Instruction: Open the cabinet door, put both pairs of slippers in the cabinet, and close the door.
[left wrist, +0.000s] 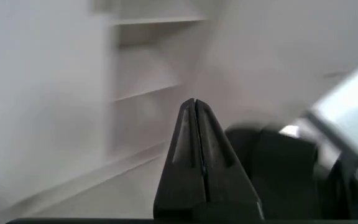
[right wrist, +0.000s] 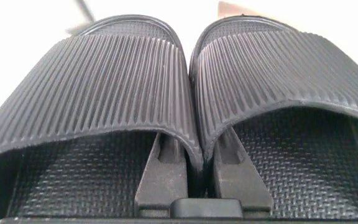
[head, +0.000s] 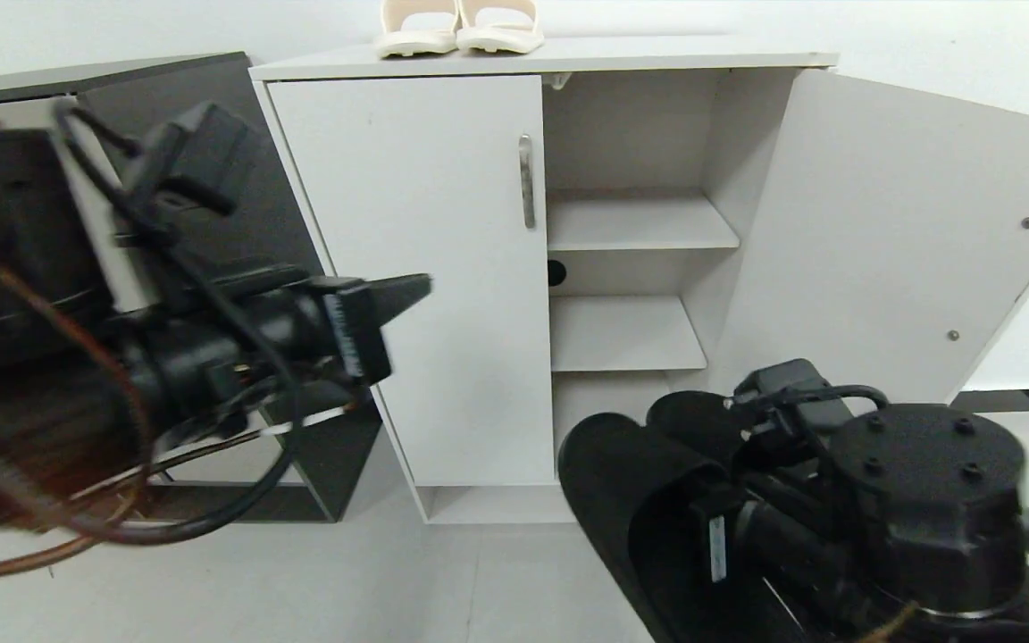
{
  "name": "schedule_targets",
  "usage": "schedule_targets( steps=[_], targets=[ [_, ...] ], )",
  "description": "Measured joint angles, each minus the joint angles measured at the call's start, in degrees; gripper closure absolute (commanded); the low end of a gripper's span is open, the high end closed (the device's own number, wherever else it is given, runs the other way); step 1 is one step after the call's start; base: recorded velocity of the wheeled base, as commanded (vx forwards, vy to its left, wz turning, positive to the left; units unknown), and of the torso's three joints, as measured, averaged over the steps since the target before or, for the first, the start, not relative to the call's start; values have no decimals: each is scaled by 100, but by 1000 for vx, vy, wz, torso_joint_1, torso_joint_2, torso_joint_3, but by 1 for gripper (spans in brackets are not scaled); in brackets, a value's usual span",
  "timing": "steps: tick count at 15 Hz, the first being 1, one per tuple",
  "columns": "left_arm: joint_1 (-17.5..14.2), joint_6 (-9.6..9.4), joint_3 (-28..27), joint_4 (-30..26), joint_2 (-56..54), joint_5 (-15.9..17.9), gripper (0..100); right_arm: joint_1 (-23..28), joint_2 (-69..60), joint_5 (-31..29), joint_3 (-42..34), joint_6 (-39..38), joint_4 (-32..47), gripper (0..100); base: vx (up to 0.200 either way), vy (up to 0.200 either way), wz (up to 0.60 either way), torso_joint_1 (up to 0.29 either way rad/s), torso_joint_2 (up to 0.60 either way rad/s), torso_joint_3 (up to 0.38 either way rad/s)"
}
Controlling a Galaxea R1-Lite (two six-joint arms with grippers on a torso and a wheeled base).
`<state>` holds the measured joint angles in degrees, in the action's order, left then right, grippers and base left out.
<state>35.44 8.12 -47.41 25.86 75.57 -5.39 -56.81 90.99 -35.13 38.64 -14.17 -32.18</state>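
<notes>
While the right gripper is clamped on the black slippers — one finger under each strap, pinching the two inner walls together — the pair juts out ahead of it, long axis running roughly toward the cabinet. The open bay lies ahead of and above this hand, with the lower shelf the closest bare level and the swung door on its outer side. This arm looks the nearer. The left gripper, fingers pressed together on nothing, hangs before the closed door. The cream slippers sit on the cabinet top, well apart from both hands.
</notes>
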Motion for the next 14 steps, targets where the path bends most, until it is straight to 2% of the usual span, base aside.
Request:
schedule_targets(
  steps=[2,4,5,8,9,10,11,12,13,14],
  targets=[
    [-230,-244,679,-624,-1290,-596,100,265,608,-611,221,-77,-720,100,0,0,0,0,0,0],
    [-716,-451,1232,-1284,-2555,-1031,100,372,909,-663,283,-44,-802,100,0,0,0,0,0,0],
    [-1124,-550,1545,-1710,-3365,-1204,100,397,1003,-668,297,-37,-818,100,0,0,0,0,0,0],
    [-2472,-717,2456,-2790,-5589,-1446,100,422,1146,-663,262,-12,-818,100,0,0,0,0,0,0],
    [-2839,-750,2961,-2905,-6184,-1382,100,430,1170,-668,250,-9,-830,100,0,0,0,0,0,0],
    [-3062,-798,3421,-2861,-6599,-1136,100,414,1179,-658,232,-4,-824,100,0,0,0,0,0,0],
    [-3272,-828,3928,-2619,-6938,-488,100,430,1174,-663,217,-4,-857,100,0,0,0,0,0,0],
    [-3401,-761,4358,-2517,-7177,118,100,424,1172,-657,190,0,-857,100,0,0,0,0,0,0],
    [-3478,-701,4537,-2442,-7309,517,100,417,1170,-646,184,0,-870,100,0,0,0,0,0,0],
    [-3522,-675,4625,-2422,-7392,733,100,413,1168,-644,173,2,-870,100,0,0,0,0,0,0]
  ],
)
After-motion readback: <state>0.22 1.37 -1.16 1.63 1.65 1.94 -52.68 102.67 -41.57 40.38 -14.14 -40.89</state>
